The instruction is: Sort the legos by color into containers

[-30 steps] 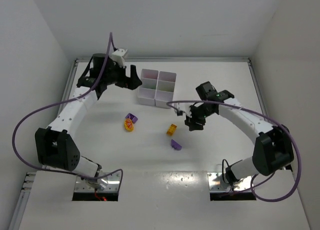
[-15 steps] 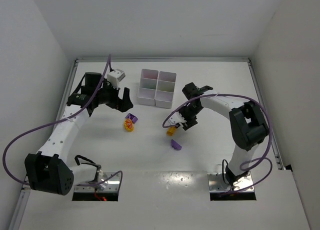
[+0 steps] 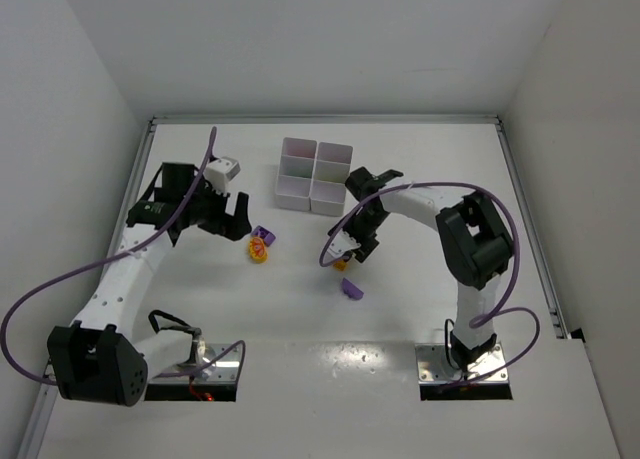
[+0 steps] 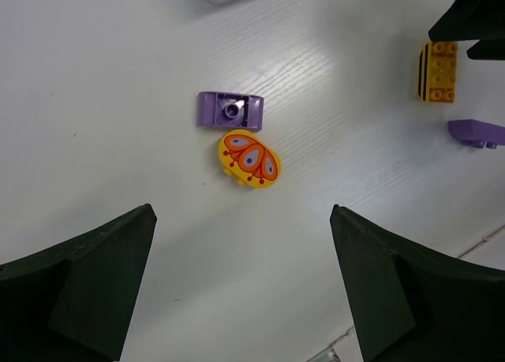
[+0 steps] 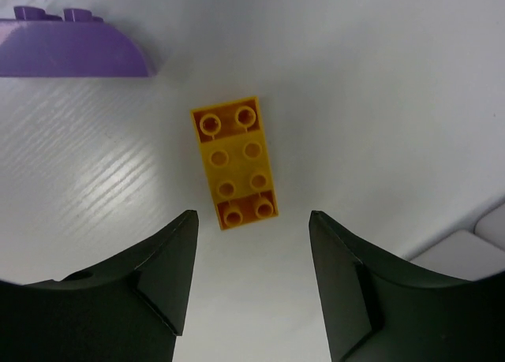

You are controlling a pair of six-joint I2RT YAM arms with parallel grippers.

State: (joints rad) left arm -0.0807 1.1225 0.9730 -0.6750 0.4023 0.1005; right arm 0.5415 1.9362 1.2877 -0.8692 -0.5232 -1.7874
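Eight studs of the orange lego (image 5: 234, 162) show wrist-side, not overhead.

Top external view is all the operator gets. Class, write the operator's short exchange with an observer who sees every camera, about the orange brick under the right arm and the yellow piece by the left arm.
Operator: Is the orange brick gripped? The arm hides most of it.
Observer: No. The right fingers stand open on either side of its near end, not touching it.
Operator: And the yellow piece, is it a plain brick?
Observer: No. The left wrist view shows a rounded piece printed with an orange wing-like pattern.
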